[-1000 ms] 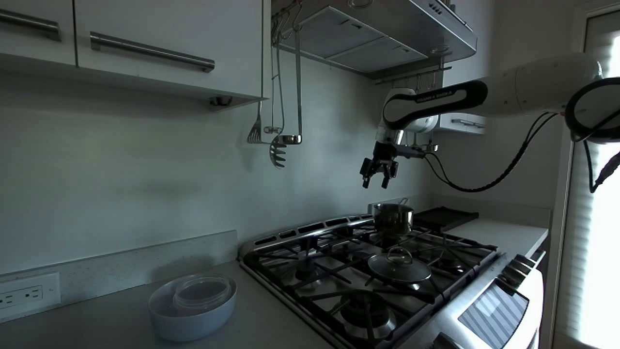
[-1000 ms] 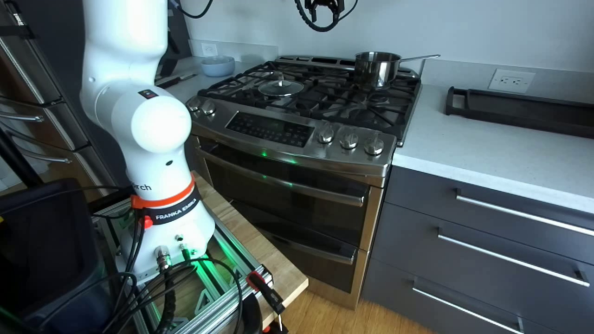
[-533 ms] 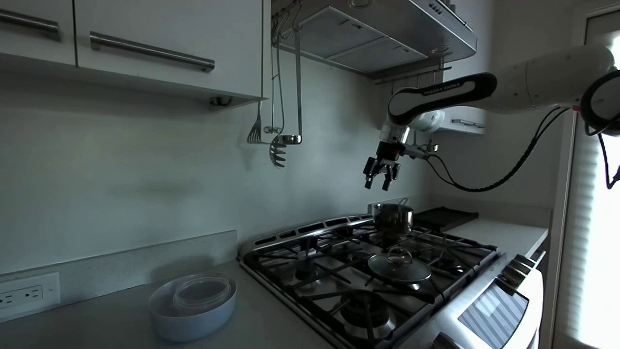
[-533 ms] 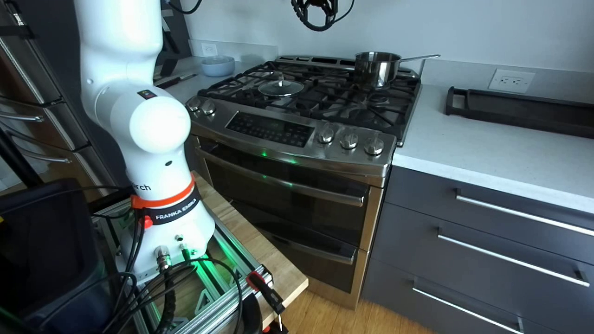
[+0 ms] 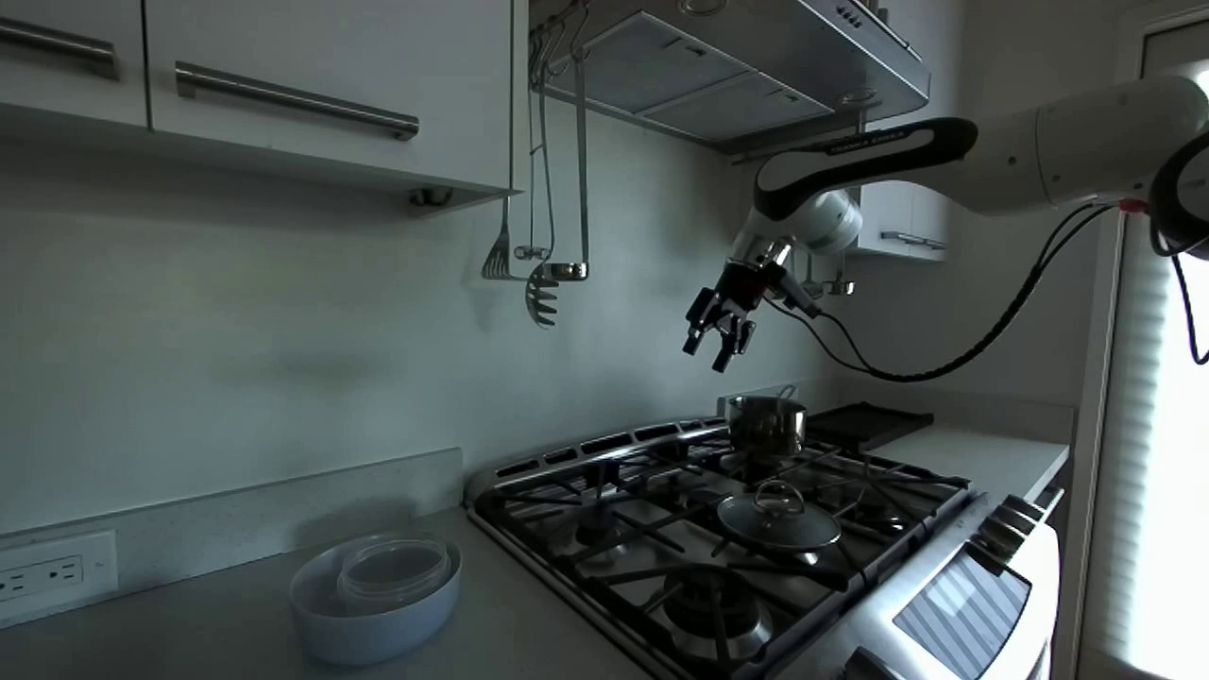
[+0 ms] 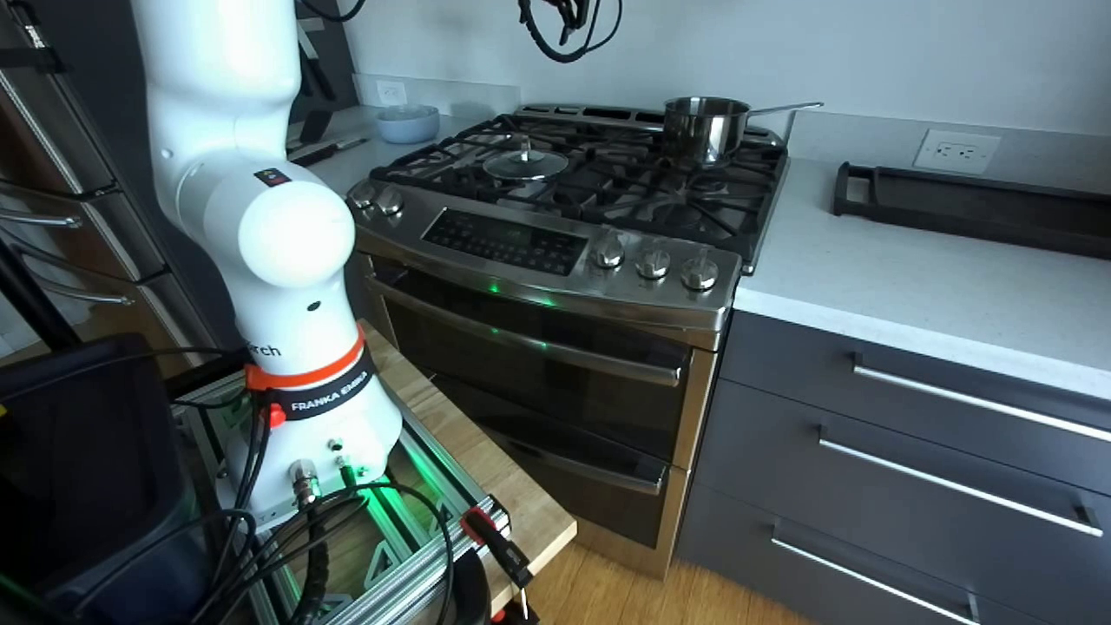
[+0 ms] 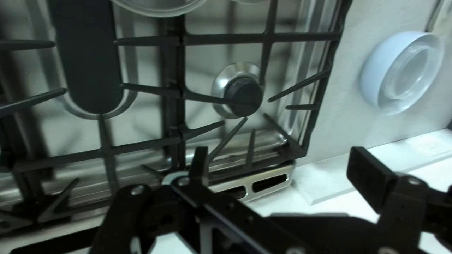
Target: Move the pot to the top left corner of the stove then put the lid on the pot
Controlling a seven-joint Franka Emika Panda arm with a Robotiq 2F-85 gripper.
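A kitchen: a steel gas stove [image 6: 555, 282] with black grates [image 7: 226, 38] is set between stretches of pale counter [image 6: 877, 269], with a range hood [image 5: 699, 85] overhead. A ladle [image 5: 583, 179] and a slotted turner [image 5: 501, 244] hang by the wall [image 5: 642, 312] near white cupboards [image 5: 331, 52], and 3 grey drawers [image 6: 868, 486] sit below the counter. A steel pot [image 6: 705, 134] and, apart from it, a round lid [image 5: 774, 529] rest on the grates
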